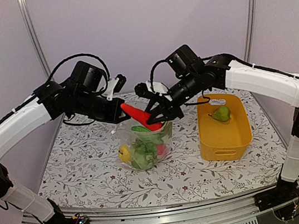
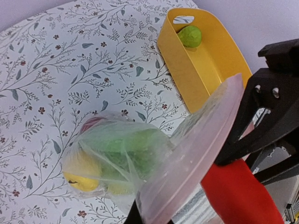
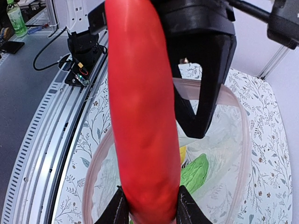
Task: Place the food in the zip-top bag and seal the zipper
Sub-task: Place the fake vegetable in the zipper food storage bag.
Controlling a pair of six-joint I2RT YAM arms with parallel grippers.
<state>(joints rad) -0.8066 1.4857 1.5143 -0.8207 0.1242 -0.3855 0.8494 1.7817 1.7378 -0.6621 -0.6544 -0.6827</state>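
Note:
The zip-top bag [image 1: 143, 146] hangs upright over the table, with yellow, green and red food inside it. My left gripper [image 1: 119, 114] is shut on the bag's upper left rim and holds the mouth open. My right gripper [image 1: 155, 114] is shut on a red-orange carrot [image 1: 139, 115], which slants over the bag's mouth. In the right wrist view the carrot [image 3: 142, 116] sits between my fingertips [image 3: 114, 211], above the round open rim [image 3: 244, 140] and a green piece [image 3: 194, 172]. The left wrist view shows the pinched zipper strip [image 2: 196, 149] and the filled bag [image 2: 112, 158].
A yellow plastic basket [image 1: 237, 132] stands to the right of the bag, with a green pear [image 1: 221, 114] in it. The floral tablecloth [image 1: 83, 161] covers the table. A metal rail [image 1: 170, 213] runs along the near edge.

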